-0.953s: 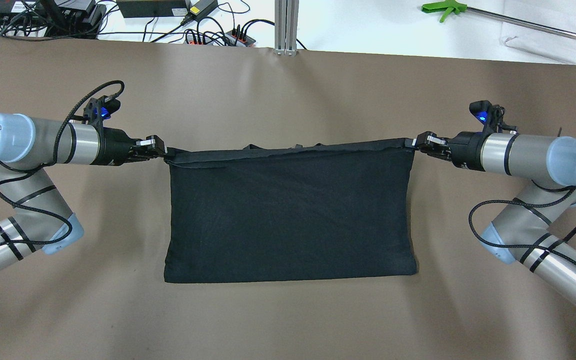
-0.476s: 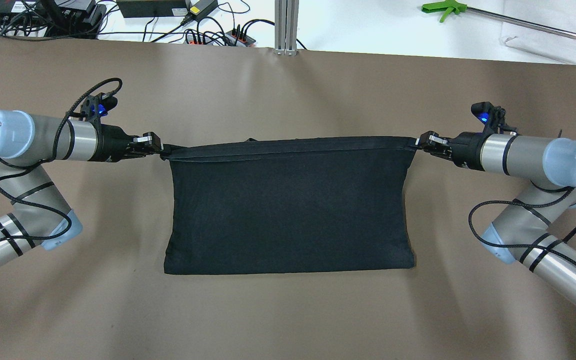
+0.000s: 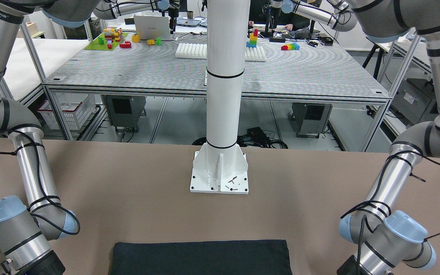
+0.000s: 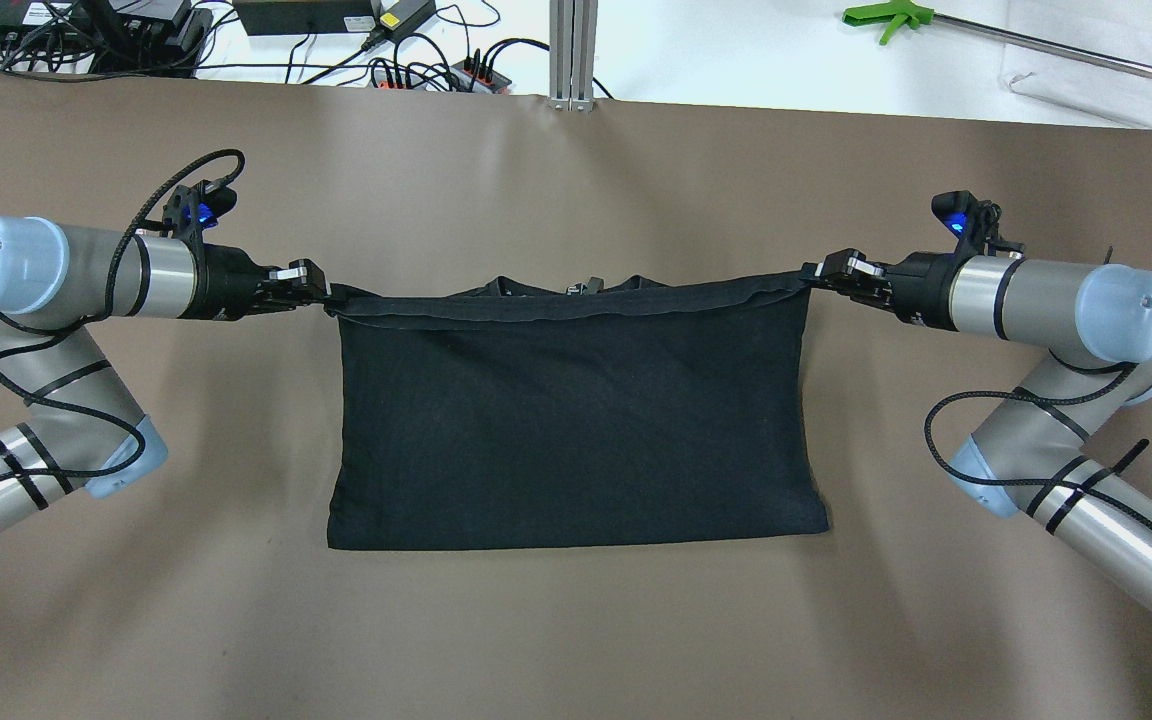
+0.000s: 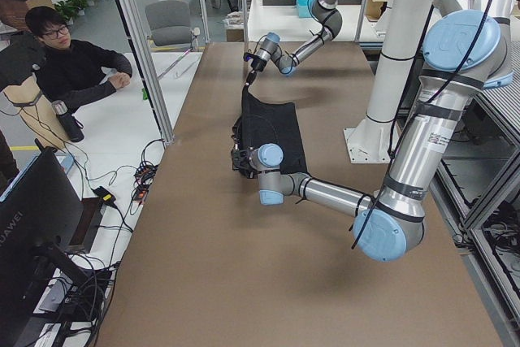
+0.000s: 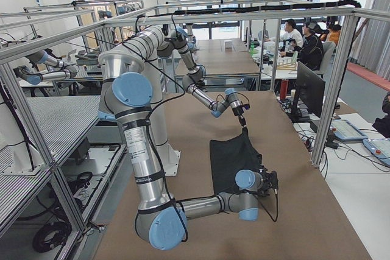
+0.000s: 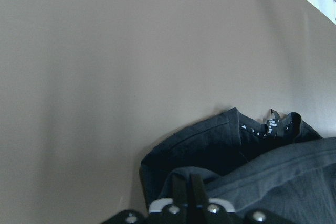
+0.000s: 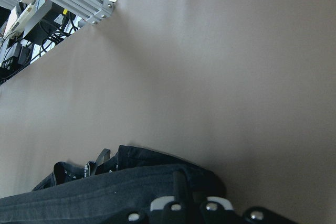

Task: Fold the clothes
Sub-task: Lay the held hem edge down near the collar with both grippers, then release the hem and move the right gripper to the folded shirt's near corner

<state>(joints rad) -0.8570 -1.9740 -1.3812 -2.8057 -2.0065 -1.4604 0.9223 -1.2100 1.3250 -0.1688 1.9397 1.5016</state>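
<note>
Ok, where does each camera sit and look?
Front: across the table, faces robot; white pole, right arm, left arm.
Overhead: above the table, looks down; left pincer and right pincer grip black cloth.
Left end: along the table; left arm nearest.
Right end: likewise; right arm nearest.
Left wrist: on its arm; its pincer, cloth.
Right wrist: likewise.
Shared: all show the cloth.
</note>
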